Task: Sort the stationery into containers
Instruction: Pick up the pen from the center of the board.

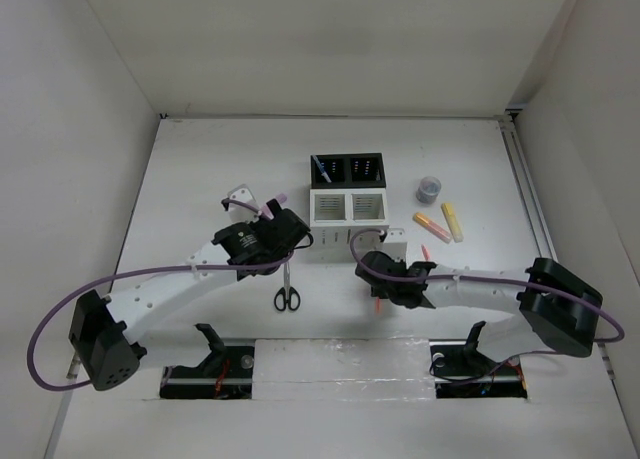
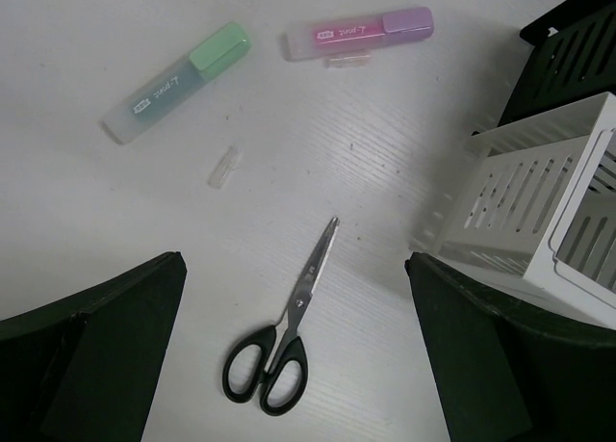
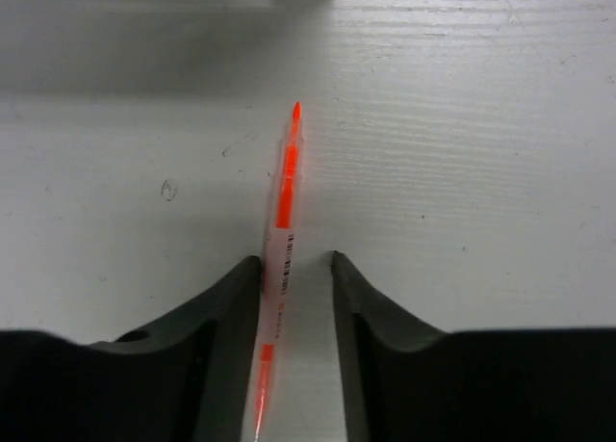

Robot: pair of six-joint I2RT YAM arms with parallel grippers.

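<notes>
Orange pen [image 3: 284,221] is lying flat on the desk [image 1: 200,179], right in the slot of the right tool [image 3: 295,261]. The jaws are narrowed around it but not pinching. One finger [image 3: 241,298] touches the barrel, and there's a sliver of desk showing before the other one.

The pen's long axis runs almost straight out from the tool, tip pointing away and leaning a hair to the side. Just past the tip is bare desk, so nothing is in the way.

The left tool [image 2: 294,264] is spread wide and holds nothing. It hangs over the black-handled scissors [image 2: 274,355], which lie shut with the blades angled up toward the white container [image 2: 539,201]. The black container [image 2: 568,57] is joined on behind that.

Beyond the scissors there's a small clear bit [image 2: 223,167], then a green highlighter [image 2: 178,81] and a pink highlighter [image 2: 358,33], apart from each other.

From the top view, a blue pen [image 1: 320,168] stands in one black compartment. Off to the right of the boxes sit a tape roll [image 1: 429,188], a yellow highlighter [image 1: 452,221] and an orange highlighter [image 1: 431,226].
</notes>
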